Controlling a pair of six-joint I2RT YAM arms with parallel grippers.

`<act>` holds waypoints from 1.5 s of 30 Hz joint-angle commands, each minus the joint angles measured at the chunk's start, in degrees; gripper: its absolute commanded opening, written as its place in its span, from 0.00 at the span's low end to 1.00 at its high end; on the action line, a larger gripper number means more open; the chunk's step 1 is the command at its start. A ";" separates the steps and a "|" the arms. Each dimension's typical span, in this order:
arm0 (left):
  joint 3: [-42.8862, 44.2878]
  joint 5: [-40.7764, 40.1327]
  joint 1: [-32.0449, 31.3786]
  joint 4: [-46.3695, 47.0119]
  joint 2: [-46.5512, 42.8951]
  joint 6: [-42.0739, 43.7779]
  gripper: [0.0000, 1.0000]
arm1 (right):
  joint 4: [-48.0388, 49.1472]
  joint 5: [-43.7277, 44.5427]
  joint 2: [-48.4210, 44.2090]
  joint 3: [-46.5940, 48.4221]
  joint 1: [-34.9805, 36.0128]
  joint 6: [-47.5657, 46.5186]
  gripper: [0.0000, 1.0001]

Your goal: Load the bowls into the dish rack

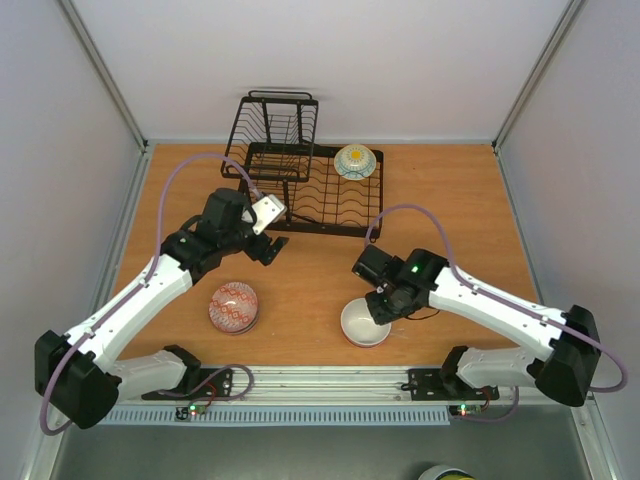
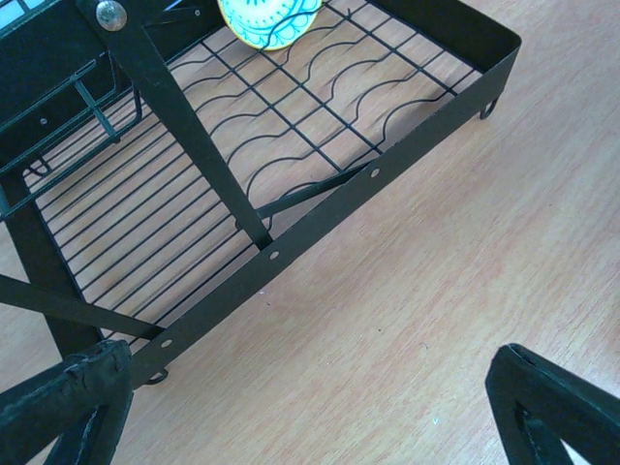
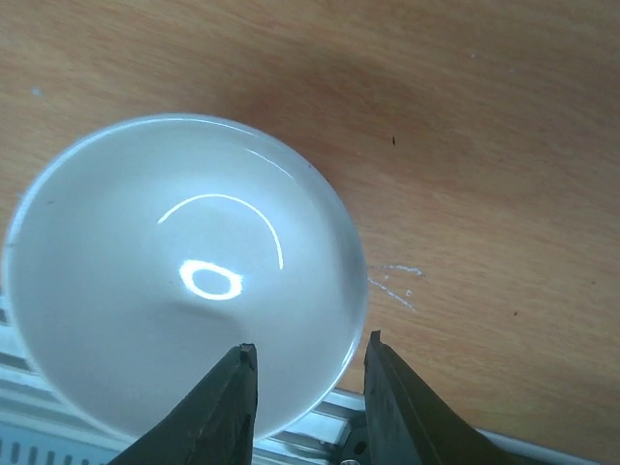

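A white bowl [image 1: 362, 328] [image 3: 174, 262] sits upright on the table near the front edge. My right gripper [image 1: 383, 308] [image 3: 310, 363] is above its rim, part open, not yet closed on the wall. A red-and-white patterned bowl [image 1: 234, 306] lies on the table at front left. The black wire dish rack [image 1: 320, 228] [image 2: 320, 218] stands at the back, with a cream bowl with a teal rim [image 1: 354, 161] [image 2: 269, 19] in its far right corner. My left gripper [image 1: 272, 245] [image 2: 320, 407] hovers wide open and empty over bare wood in front of the rack.
An aluminium rail [image 1: 330, 378] [image 3: 320, 426] runs along the table's front edge, right under the pale bowl's near side. Grey walls enclose the table on three sides. The rack's raised basket [image 1: 280, 120] stands at its back left.
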 commanded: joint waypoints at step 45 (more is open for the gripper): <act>1.33 0.99 0.27 -0.11 0.11 -0.36 0.99 | -2.57 26.31 -0.67 12.68 0.43 -9.52 0.01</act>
